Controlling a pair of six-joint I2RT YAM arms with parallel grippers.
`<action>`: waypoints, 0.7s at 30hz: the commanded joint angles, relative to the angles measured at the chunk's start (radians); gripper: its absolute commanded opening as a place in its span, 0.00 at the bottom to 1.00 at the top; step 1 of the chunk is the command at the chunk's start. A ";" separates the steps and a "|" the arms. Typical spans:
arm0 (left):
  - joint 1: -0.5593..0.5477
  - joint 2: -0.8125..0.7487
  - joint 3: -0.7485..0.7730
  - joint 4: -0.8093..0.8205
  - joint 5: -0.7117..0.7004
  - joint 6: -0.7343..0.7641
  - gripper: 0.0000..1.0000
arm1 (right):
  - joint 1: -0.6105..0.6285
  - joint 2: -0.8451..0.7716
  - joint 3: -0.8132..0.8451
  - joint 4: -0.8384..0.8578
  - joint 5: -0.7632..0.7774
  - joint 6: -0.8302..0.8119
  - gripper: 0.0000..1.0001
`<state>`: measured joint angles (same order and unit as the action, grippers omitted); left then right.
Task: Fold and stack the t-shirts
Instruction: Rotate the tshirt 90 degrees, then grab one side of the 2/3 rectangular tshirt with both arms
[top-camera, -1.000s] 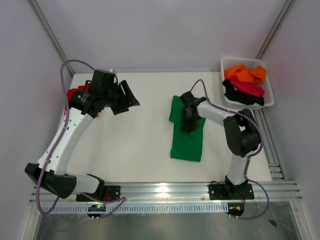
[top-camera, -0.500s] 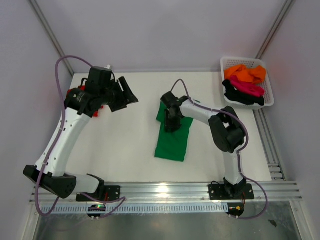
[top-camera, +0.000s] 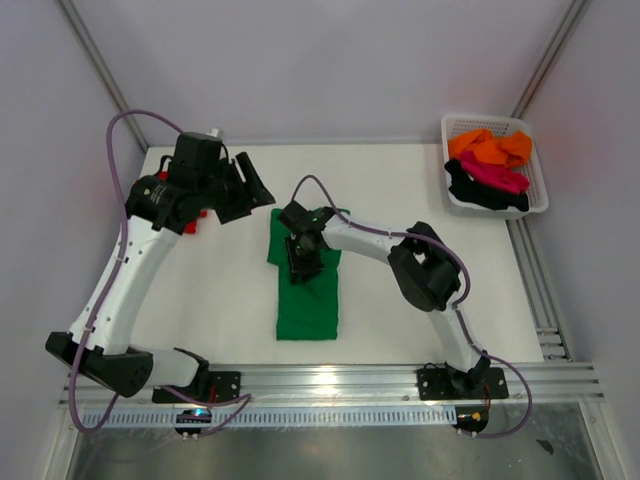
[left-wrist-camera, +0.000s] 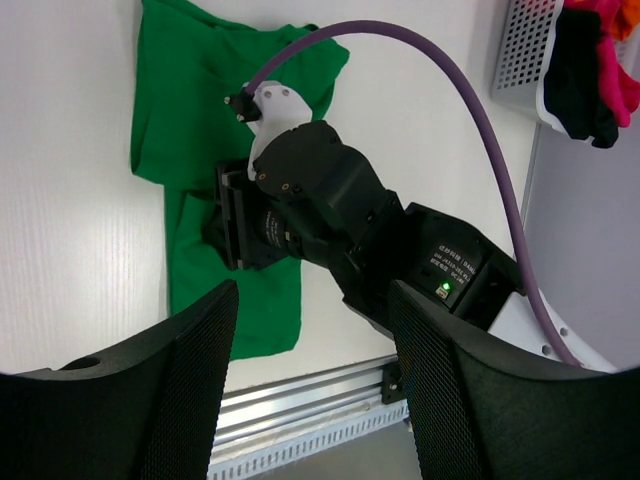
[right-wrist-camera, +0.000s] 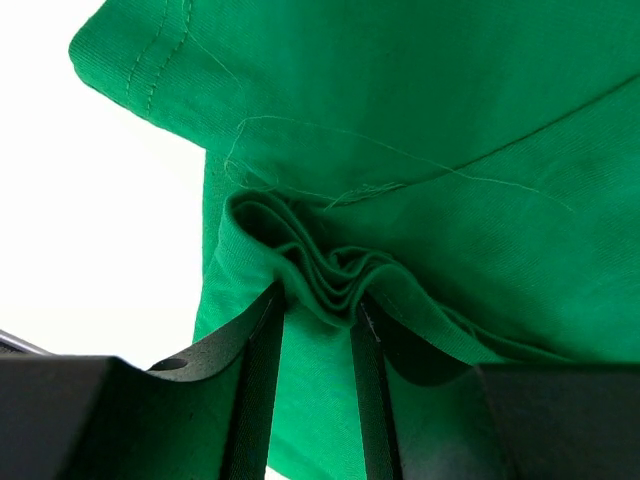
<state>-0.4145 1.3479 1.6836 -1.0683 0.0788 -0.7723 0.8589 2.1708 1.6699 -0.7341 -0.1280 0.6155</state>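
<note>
Green shirt (top-camera: 308, 295) and right gripper (top-camera: 303, 252) now further left on white counter (top-camera: 400, 180) than one second ago. Shirt lies flat, folded long, near middle of counter, bit to left. Right jaws nearly closed, pinch bunch of green cloth in shirt's far half. Left gripper (top-camera: 255, 193) hangs just left of shirt's far end, jaws wide apart, nothing in them. Red shirt (top-camera: 192, 222) peeks out under left arm. Far right corner: white basket (top-camera: 540, 195) holds orange shirt (top-camera: 490, 147), pink shirt (top-camera: 495, 175), black shirt (top-camera: 478, 192).
</note>
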 joint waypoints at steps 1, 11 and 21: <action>0.000 -0.007 0.034 -0.009 -0.002 0.025 0.65 | 0.006 0.030 0.014 -0.024 -0.009 -0.005 0.37; 0.000 -0.039 -0.061 0.011 -0.039 0.060 0.68 | 0.005 -0.089 0.001 0.085 0.119 -0.066 0.37; 0.000 -0.032 -0.255 0.071 -0.021 0.068 0.73 | 0.003 -0.356 -0.061 0.202 0.179 -0.089 0.56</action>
<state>-0.4145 1.3212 1.4509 -1.0470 0.0528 -0.7235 0.8600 1.9438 1.6405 -0.6033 0.0223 0.5289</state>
